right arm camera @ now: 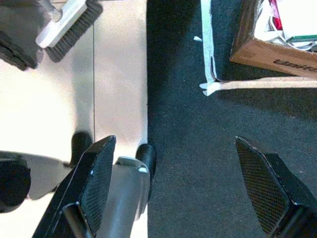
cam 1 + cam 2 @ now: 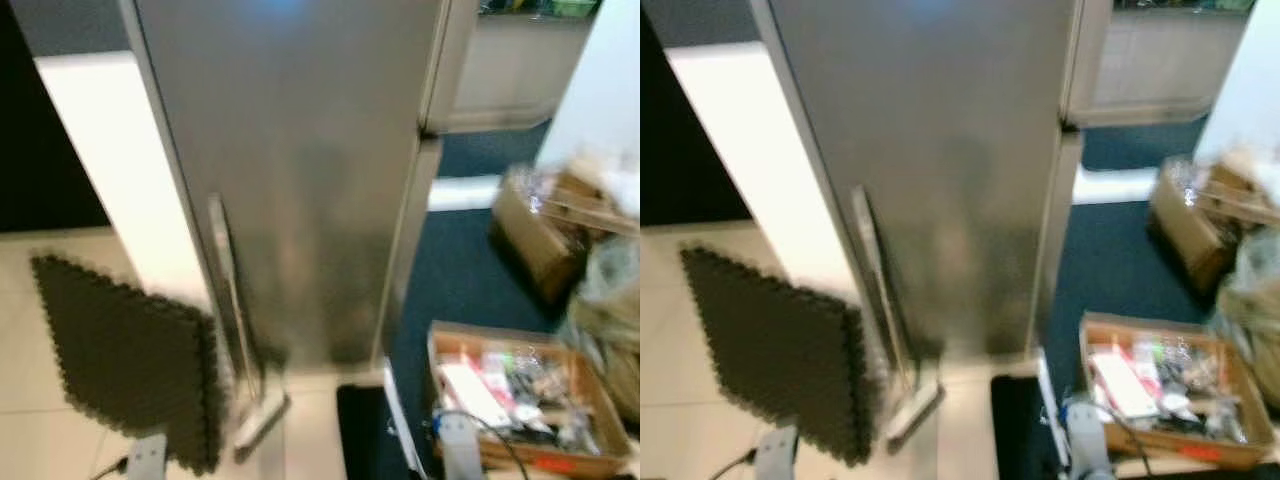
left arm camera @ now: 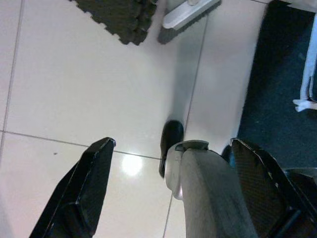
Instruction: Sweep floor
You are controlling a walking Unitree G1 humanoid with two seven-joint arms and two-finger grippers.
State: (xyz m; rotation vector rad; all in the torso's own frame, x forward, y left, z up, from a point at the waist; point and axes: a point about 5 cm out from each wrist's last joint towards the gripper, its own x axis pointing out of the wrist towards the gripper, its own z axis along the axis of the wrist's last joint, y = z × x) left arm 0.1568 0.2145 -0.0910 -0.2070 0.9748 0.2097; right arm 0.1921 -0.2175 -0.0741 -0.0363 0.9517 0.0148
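Left pincer (image 3: 168,188) hangs low over pale floor tiles (image 3: 74,94), fingers spread wide, gripping nothing. Right pincer (image 1: 176,183) likewise spread and empty, straddling the edge where tile meets dark carpet (image 1: 198,124). Broom (image 2: 240,330) stands ahead of both pincers, handle leaning on a tall steel fridge (image 2: 300,150), white brush head (image 1: 67,27) resting on tile. Dark foam mat (image 2: 130,350) just beside the brush, on the left pincer's side. Cardboard box (image 2: 520,400) of clutter on carpet, beyond the right pincer. Head views blurred.
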